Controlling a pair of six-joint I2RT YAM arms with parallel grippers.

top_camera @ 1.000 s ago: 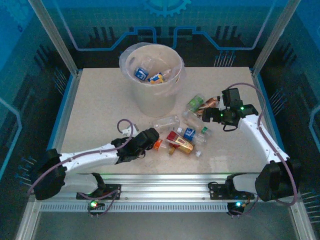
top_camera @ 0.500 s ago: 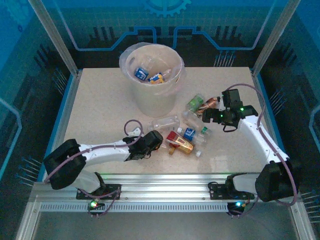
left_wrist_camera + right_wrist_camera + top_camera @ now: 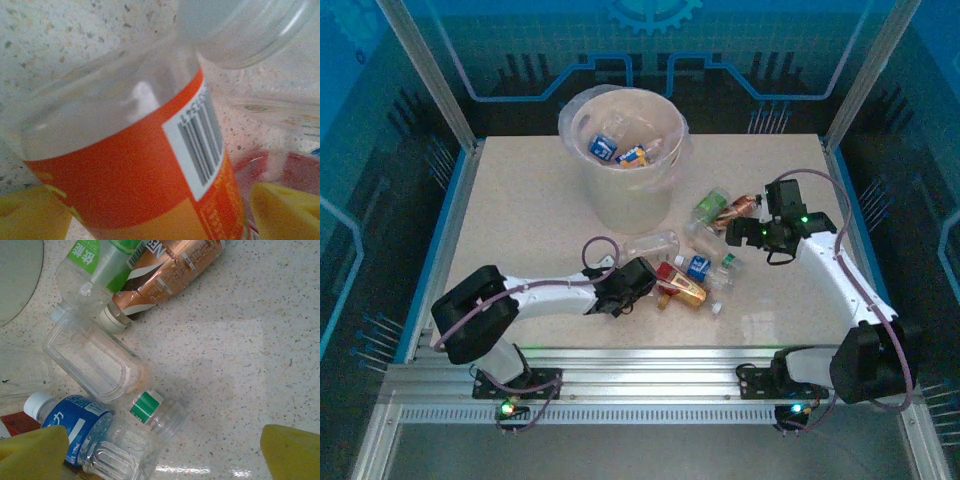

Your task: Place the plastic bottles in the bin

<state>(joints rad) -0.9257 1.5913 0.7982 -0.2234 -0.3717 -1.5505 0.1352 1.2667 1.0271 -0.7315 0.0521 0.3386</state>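
From above, the left arm lay low and stretched along the table [image 3: 520, 210], elbow near the front edge, its left pincer [image 3: 645, 282] at the near edge of the loose plastic bottles [image 3: 692, 268]. The right arm reached in from the right, its right pincer [image 3: 732, 233] beside the same cluster. The bin [image 3: 620, 205] stood behind, a few bottles already inside. The left wrist view gave what the overhead could not: an orange-labelled bottle [image 3: 125, 170] lay between the yellow pads [image 3: 285, 210], which stood apart (the one at the picture's right clear of it, so nothing clamped). The right wrist view showed its own pads [image 3: 30, 455] spread wide over bare table, with a copper-labelled bottle [image 3: 170, 270], a blue-labelled bottle [image 3: 75, 425] and a clear flat bottle [image 3: 95, 360] lying ahead.
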